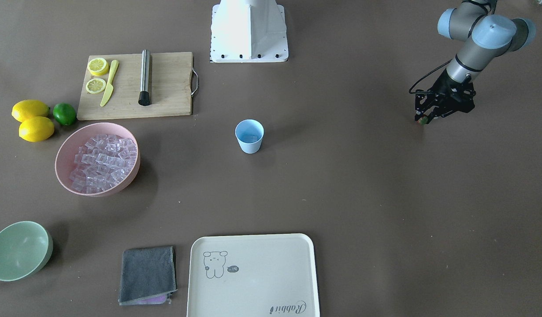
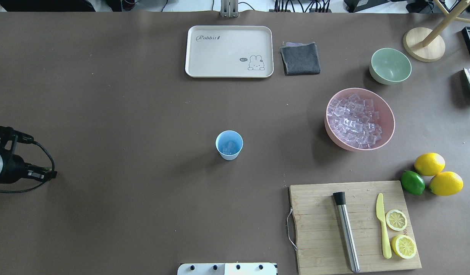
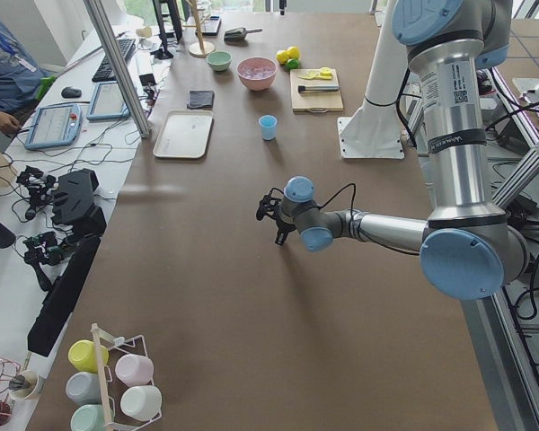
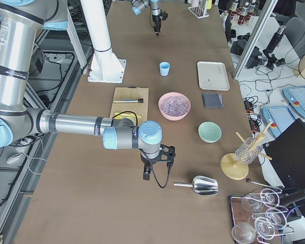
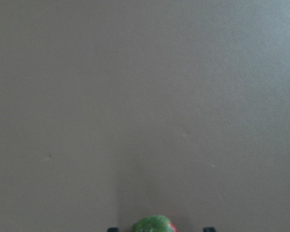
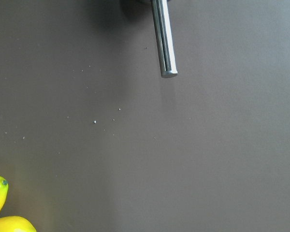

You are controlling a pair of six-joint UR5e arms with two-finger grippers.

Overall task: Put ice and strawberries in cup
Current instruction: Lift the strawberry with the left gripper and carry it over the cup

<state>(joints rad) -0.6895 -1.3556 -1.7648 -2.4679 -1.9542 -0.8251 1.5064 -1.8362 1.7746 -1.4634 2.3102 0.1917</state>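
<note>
Left claw [image 1: 423, 117] parted, low; right claw [image 4: 148, 175] points down.

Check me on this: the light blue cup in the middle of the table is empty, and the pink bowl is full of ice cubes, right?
Not quite. The light blue cup is not empty: a few ice cubes lie in its bottom, as the overhead exterior view shows. The pink bowl is indeed full of ice cubes.
</note>
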